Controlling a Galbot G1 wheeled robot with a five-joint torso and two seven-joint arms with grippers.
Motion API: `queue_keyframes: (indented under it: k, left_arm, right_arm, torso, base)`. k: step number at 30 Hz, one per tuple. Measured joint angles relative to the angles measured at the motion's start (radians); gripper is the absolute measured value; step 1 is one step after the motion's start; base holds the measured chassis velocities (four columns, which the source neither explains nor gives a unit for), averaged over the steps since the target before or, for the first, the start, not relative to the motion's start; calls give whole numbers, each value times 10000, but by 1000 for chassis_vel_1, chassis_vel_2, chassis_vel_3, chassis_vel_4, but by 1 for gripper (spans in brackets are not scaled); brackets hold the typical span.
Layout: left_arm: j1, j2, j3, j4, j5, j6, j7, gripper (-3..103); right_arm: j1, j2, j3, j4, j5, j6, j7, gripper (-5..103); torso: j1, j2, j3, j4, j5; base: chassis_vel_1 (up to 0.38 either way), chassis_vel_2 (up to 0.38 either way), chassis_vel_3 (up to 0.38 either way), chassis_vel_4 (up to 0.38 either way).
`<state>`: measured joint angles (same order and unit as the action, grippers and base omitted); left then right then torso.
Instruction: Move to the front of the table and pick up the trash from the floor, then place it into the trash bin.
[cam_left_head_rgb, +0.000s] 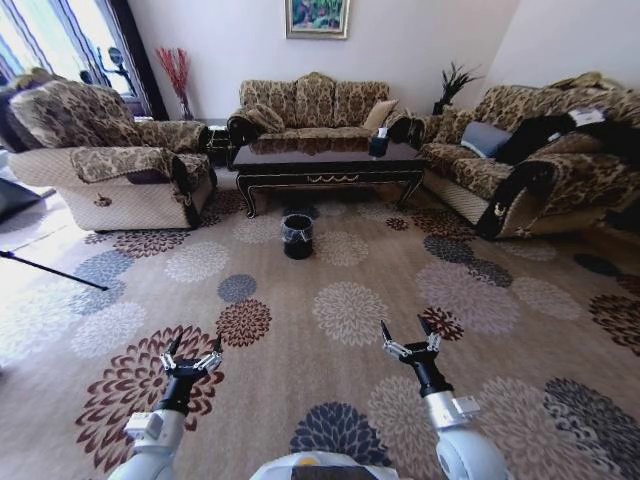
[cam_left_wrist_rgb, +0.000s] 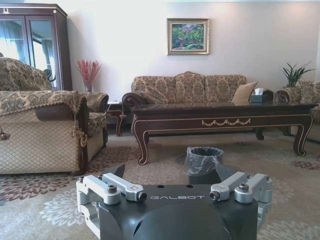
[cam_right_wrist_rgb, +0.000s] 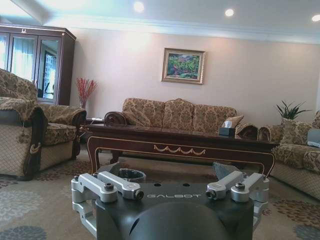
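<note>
Both claws, left claw (cam_left_head_rgb: 192, 350) and right claw (cam_left_head_rgb: 409, 336), were held spread at lower frame; bin (cam_left_head_rgb: 297, 236) was seen before the worktop (cam_left_head_rgb: 325, 158).

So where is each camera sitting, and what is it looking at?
Head view: high on the robot, looking down over the floor at the left gripper and right gripper, jaws open.
Left wrist view: low behind the left gripper, facing the trash bin and table.
Right wrist view: low behind the right gripper, facing the table.
All three share the table and bin.
</note>
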<state>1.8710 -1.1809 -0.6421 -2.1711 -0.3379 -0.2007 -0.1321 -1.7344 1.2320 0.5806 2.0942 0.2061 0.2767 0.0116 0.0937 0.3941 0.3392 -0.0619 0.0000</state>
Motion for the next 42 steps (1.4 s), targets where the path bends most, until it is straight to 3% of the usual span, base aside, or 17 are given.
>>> queue_keyframes:
  k: [42]
  left_arm:
    - [0,0,0,0,0,-1,0,100]
  right_arm:
    - [0,0,0,0,0,0,0,100]
  torso:
    - [643,1693,1052,0,0]
  base:
    - [0,0,0,0]
